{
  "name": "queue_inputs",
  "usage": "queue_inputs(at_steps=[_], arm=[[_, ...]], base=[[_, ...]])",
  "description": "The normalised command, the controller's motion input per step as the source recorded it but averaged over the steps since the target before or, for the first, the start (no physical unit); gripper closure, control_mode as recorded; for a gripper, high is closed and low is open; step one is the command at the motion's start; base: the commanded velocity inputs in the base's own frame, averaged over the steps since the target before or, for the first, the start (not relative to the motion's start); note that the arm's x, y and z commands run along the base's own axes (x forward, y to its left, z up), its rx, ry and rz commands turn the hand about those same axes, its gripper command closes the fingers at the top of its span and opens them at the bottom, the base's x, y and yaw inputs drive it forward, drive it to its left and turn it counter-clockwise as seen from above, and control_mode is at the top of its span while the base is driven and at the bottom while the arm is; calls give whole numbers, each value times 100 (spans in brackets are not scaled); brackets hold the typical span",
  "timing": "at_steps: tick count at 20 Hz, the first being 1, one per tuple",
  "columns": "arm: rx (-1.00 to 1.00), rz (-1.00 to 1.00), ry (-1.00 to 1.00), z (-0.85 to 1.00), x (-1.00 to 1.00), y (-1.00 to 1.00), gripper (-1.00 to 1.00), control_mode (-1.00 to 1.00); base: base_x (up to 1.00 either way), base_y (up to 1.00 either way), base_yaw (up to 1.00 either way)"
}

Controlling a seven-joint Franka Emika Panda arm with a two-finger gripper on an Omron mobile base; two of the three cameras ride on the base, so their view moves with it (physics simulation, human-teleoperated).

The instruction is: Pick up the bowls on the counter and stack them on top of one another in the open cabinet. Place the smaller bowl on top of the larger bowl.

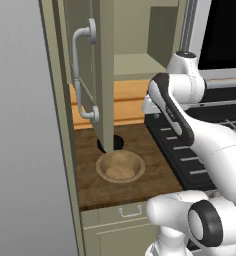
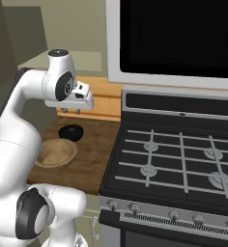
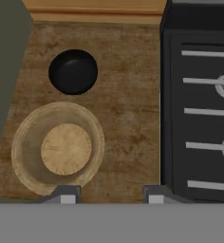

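Two bowls (image 3: pixel 66 128) sit uncovered from the hand camera; cabinet door (image 1: pixel 106 75) half-hides one elsewhere; jaws spread, empty.

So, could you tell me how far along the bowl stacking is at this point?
Nothing looks done yet: the tan bowl and the black bowl both sit apart on the counter, neither stacked nor in the cabinet, whose door stands open. Nothing is in hand: the gripper hangs open above the counter, beside the tan bowl. Left: put the tan bowl in the cabinet, then the black bowl on top.
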Motion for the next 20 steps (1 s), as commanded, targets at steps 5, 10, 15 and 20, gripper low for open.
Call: queue_inputs(at_steps=[5, 10, 15, 20], arm=[[-1, -1, 3, -37, -3, -4, -100, -100], [0, -6, -14, -84, 0, 17, -100, -100], [1, -5, -13, -24, 34, 63, -100, -100], [0, -8, 0, -3, 65, 29, -100, -100]], base=[[0, 0, 0], [0, 0, 0], [0, 0, 0], [0, 0, 0]])
